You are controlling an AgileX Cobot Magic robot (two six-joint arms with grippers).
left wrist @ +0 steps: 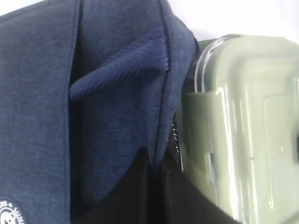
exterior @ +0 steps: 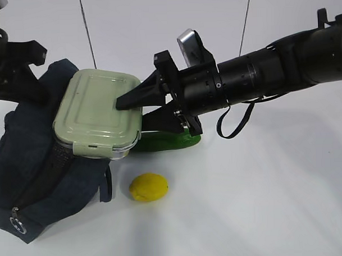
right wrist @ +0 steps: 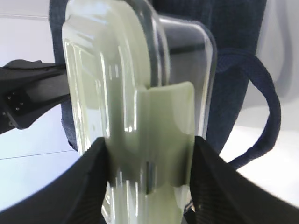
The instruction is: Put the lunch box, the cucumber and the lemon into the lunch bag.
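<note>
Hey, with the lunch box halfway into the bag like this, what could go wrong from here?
1. The lunch box sits tilted at the lunch bag opening, only its end clamped in the right gripper; it may twist or slip out.
2. Its lower corner may catch on the bag's fabric edge and push the mouth shut.
3. The cucumber lies right under the right gripper; lowering might knock it, or the nearby lemon.

Right arm is a chunky matte-black cylinder with small screws round its collar, a loose black cable loop dangling underneath, silver camera on top, pointed black fingers.
</note>
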